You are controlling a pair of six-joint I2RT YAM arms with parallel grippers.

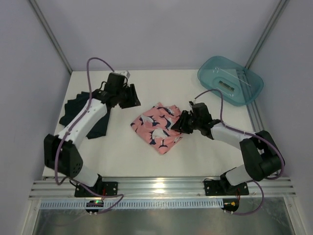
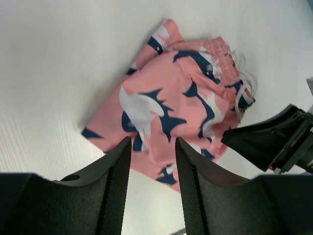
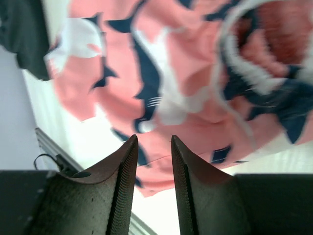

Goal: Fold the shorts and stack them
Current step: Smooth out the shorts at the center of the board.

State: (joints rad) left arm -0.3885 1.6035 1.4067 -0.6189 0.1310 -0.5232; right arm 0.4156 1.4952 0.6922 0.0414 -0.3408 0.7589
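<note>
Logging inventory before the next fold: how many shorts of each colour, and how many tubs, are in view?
Dark navy shorts: 1
Pink printed shorts: 1
Teal tub: 1
Total: 3

Soft, even white light fills the top view, shadows faint, with one glare spot on the metal rail (image 1: 159, 188). The left wrist view is fairly sharp; the right wrist view blurs the pink shorts (image 3: 161, 73), worst at upper right, and the table (image 3: 85, 139) washes out white.
</note>
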